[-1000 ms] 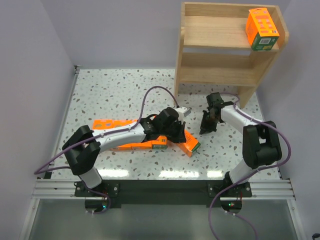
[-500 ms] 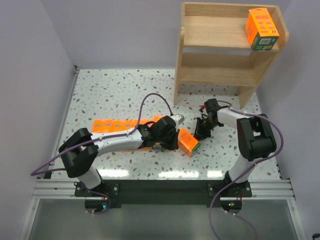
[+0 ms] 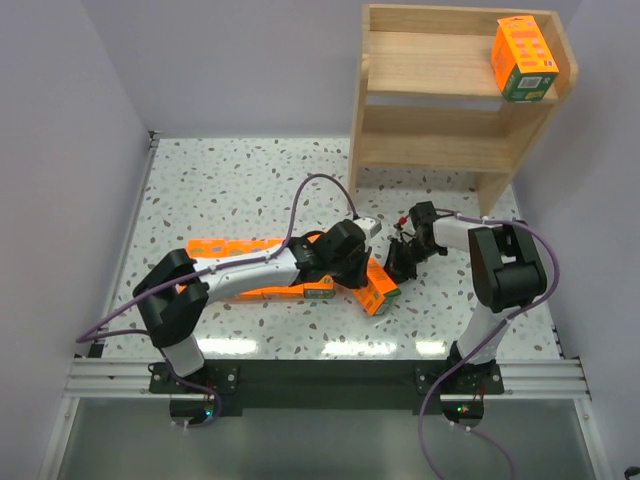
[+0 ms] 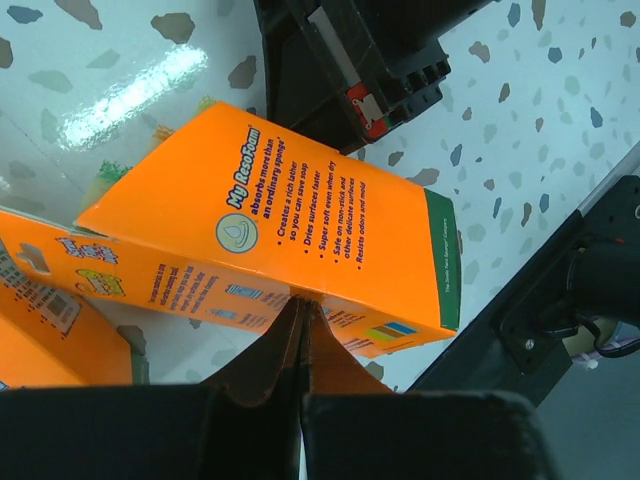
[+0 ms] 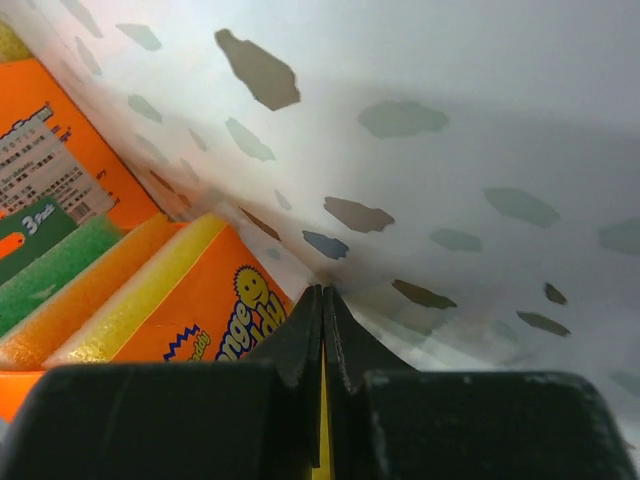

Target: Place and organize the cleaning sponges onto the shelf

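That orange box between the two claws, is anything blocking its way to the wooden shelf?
Only the robot itself: the right gripper, closed, lies just beyond the sponge pack, on the side toward the shelf. No other object shows between them.

Top view: white-and-black left arm (image 3: 245,272) covers most of the bright orange rectangular sponge packs (image 3: 225,247) beneath; count unclear. Print on the upright orange green-banded pack (image 3: 523,57) too small to read. Left wrist: second orange pack (image 4: 45,330) cut by the edge. Right wrist: orange packs (image 5: 195,300) blurred, cropped left.
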`<action>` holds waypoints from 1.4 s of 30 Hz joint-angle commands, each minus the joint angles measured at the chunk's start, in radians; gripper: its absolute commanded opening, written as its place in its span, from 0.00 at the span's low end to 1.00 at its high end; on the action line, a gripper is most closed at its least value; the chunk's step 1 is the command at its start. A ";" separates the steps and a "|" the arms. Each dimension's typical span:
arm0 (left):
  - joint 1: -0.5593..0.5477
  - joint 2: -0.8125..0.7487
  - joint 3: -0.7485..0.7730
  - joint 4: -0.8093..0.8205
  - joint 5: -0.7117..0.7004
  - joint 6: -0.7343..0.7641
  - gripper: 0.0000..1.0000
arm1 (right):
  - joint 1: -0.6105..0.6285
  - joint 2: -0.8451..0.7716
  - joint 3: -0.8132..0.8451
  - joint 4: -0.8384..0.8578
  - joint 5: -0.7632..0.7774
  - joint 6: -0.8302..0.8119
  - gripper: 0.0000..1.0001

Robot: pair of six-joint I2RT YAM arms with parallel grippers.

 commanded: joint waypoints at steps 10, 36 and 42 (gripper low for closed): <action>-0.003 0.128 0.139 0.135 0.051 0.016 0.00 | 0.043 0.018 0.234 -0.345 0.694 -0.034 0.30; 0.008 -0.327 -0.021 0.054 -0.194 -0.065 0.00 | 0.261 -0.663 0.055 -0.403 0.654 -0.119 0.99; 0.008 -0.599 -0.177 -0.021 -0.289 -0.139 0.00 | 0.312 -0.702 0.012 -0.307 0.578 -0.157 0.99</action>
